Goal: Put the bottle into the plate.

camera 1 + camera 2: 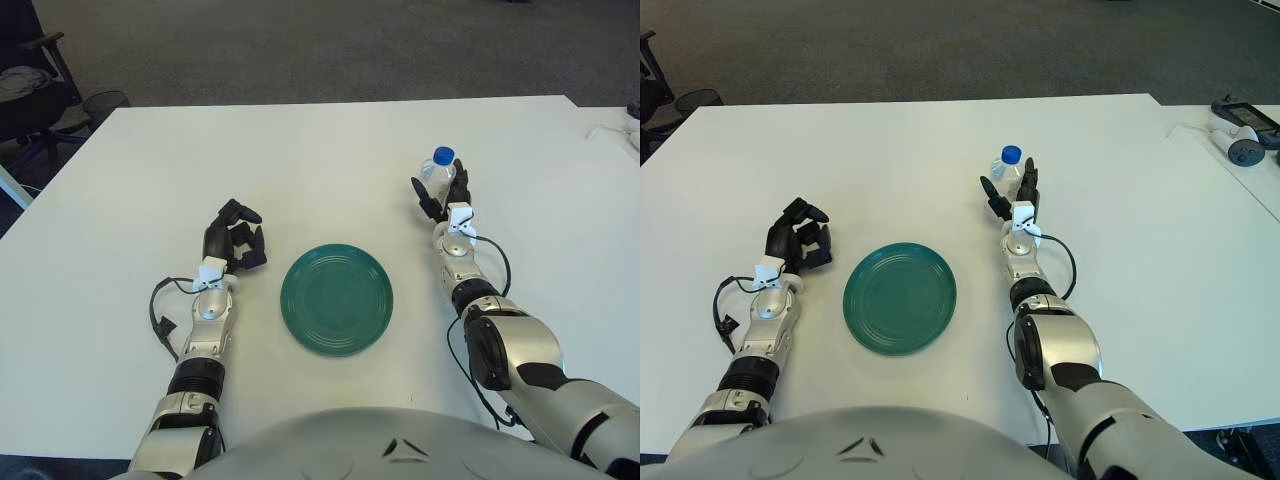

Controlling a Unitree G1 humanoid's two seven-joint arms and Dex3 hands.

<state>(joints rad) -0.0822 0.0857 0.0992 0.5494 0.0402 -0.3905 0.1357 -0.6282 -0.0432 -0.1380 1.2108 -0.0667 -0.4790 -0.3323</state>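
Left eye view: white table (320, 150).
Bottle: small clear plastic bottle with blue cap (438, 174), upright, well right of round green plate (337, 298).
Right hand (443, 196): fingers open around bottle.
Left hand (234, 238): curled, holding nothing, left of plate.

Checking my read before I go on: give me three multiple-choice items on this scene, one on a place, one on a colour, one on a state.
1. Where is the bottle?
A. on the plate
B. at the right hand, right of the plate
C. beside the left hand

2. What colour is the plate?
A. teal green
B. red
C. white

3. How is the left hand?
A. grasping the bottle
B. flat on the plate
C. curled, holding nothing

Answers: 1 B, the right hand's fingers flank the bottle, apart from the plate. 2 A, the dish is teal green against the white table. 3 C, its fingers curl left of the plate around nothing.
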